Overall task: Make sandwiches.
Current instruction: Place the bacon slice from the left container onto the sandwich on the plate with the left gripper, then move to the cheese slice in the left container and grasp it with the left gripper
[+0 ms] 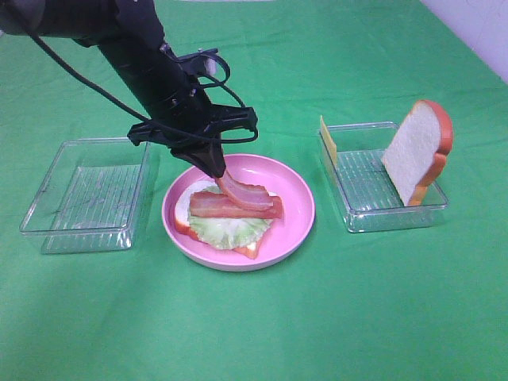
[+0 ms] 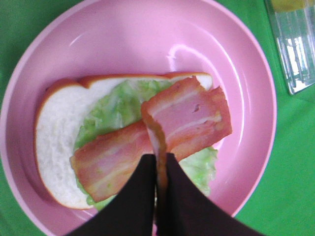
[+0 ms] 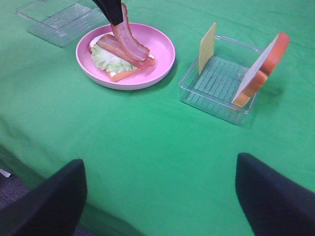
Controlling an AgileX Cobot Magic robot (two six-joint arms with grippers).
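Observation:
On the pink plate (image 1: pixel 295 228) lies the partly built sandwich: a white bread slice (image 2: pixel 54 132), a green lettuce leaf (image 2: pixel 113 110) and one bacon strip (image 2: pixel 110 160) flat across it. My left gripper (image 1: pixel 216 168) hangs over the plate's back edge, shut on the end of a second bacon strip (image 1: pixel 244 194). That strip droops down, and its free end rests on the first one. A second bread slice (image 1: pixel 417 151) and a yellow cheese slice (image 1: pixel 327 141) stand upright in the right tray (image 1: pixel 357 218). My right gripper (image 3: pixel 160 167) is open and empty, high over the cloth near the table's front.
An empty clear tray (image 1: pixel 87 194) sits left of the plate. Green cloth covers the whole table. The left arm and its cables slant in from the upper left.

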